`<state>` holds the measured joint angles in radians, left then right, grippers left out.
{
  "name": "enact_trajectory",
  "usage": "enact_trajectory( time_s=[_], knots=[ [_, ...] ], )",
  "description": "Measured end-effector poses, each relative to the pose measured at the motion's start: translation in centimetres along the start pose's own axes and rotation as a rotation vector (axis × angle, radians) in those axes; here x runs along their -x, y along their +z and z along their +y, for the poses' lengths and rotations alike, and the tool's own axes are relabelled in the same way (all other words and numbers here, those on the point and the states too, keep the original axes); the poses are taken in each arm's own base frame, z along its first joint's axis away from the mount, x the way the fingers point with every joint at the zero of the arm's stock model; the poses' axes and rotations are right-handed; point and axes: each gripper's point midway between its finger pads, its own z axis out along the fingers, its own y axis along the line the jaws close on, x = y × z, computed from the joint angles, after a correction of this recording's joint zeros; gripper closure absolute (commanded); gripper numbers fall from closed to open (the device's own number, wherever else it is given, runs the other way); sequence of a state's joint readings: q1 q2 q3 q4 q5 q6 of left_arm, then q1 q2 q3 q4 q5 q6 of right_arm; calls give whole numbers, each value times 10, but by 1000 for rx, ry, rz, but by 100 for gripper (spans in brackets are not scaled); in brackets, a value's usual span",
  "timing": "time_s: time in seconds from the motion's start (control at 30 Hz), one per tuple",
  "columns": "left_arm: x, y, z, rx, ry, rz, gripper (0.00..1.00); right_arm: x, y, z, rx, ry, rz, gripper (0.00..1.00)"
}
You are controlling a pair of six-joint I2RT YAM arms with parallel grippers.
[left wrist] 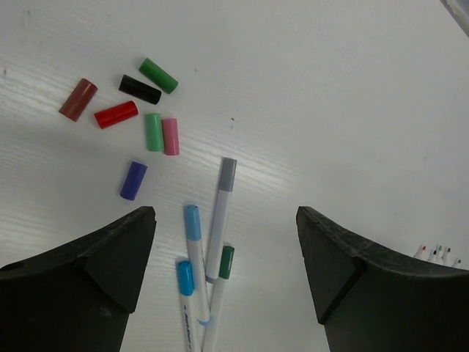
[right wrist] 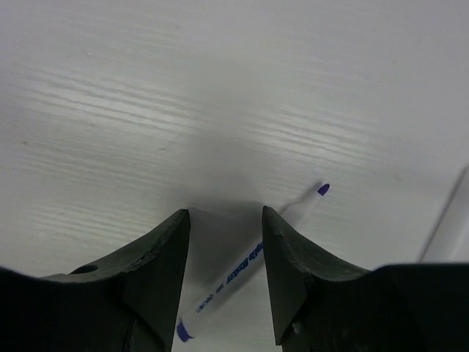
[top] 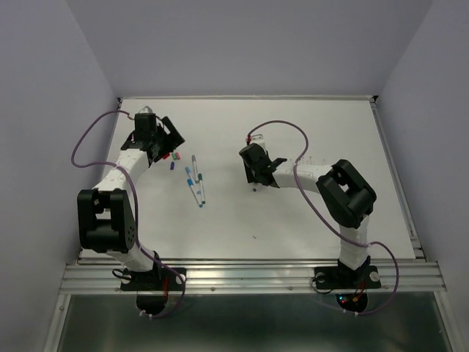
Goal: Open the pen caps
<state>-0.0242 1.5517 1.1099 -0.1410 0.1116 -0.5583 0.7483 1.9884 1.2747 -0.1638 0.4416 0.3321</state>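
Several loose pen caps (left wrist: 116, 114) lie on the white table in maroon, red, black, green, light green, pink and blue; from above they show as specks (top: 174, 158) beside my left gripper (top: 165, 143). Below the caps lie several capped pens (left wrist: 220, 220) with grey, light blue, blue and dark green caps, also seen from above as thin pens (top: 196, 183). My left gripper (left wrist: 227, 220) hangs open above these pens and holds nothing. My right gripper (right wrist: 226, 220) is open low over the table. An uncapped pen (right wrist: 249, 268) with a blue tip lies slantwise beneath it.
Tips of several uncapped pens (left wrist: 436, 253) show at the right edge of the left wrist view. A blurred white strip (right wrist: 447, 227) crosses the right edge of the right wrist view. The white table (top: 315, 220) ends at a metal rail in front.
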Motion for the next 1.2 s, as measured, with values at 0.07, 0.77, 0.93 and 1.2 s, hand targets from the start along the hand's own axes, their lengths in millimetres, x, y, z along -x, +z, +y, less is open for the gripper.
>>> enact_trajectory(
  time_s=[0.07, 0.77, 0.93, 1.2],
  knots=[
    [-12, 1, -7, -13, 16, 21, 11, -5, -3, -15, -30, 10, 7, 50],
    [-125, -3, -19, 3, 125, 235, 13, 35, -36, -42, -25, 121, -44, 34],
    [-120, -3, -24, -18, 124, 215, 13, 31, -37, -9, 14, 140, -11, 43],
    [-118, -2, -31, -48, 121, 211, 13, 1, -35, 41, 98, 98, 64, 50]
  ],
)
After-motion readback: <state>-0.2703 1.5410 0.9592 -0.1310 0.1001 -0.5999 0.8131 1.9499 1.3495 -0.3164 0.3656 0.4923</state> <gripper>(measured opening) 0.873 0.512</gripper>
